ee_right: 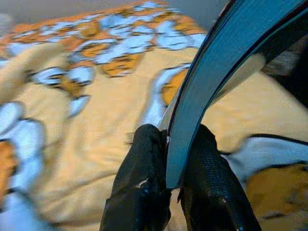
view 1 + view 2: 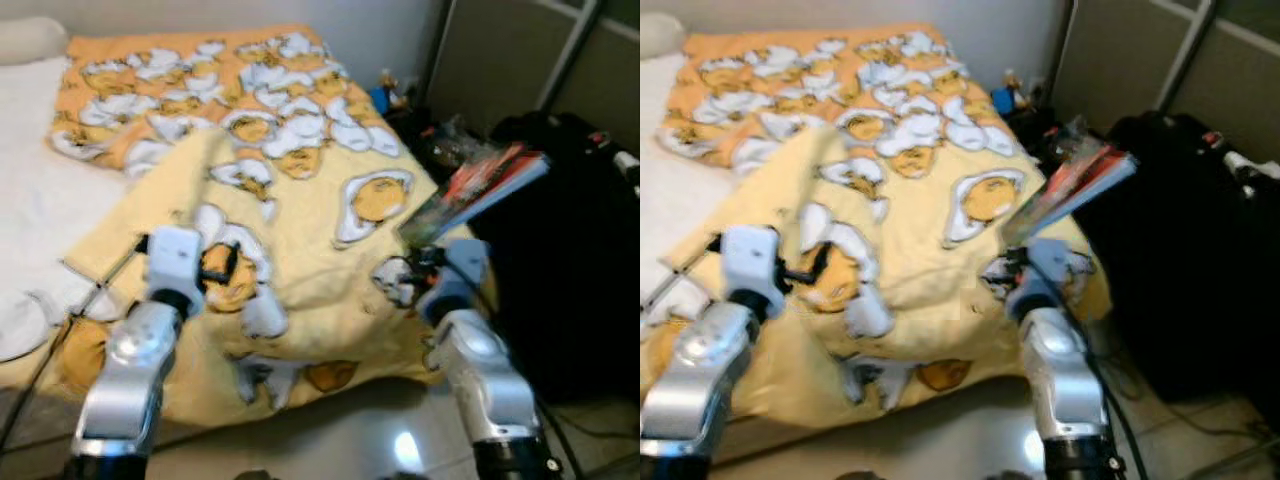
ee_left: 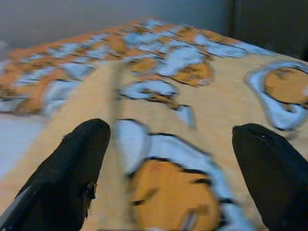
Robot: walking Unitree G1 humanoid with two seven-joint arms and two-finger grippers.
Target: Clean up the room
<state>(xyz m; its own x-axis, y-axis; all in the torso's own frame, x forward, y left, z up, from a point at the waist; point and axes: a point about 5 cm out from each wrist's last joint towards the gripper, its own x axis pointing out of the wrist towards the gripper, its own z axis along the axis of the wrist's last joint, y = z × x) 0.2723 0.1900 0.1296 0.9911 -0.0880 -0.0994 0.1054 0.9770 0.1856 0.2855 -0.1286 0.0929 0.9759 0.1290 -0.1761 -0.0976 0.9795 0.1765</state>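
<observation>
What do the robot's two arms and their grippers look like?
Both arms are shiny silver metal with rounded segments. The left arm ends in a pale boxy wrist block, with a thin black cable beside it. The right arm has a bluish-grey wrist. The left gripper and right gripper each have two thick, matte black fingers.

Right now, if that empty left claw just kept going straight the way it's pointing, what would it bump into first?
Probably the yellow blanket on the bed: the open left gripper points across it, though depth is hard to judge.
</observation>
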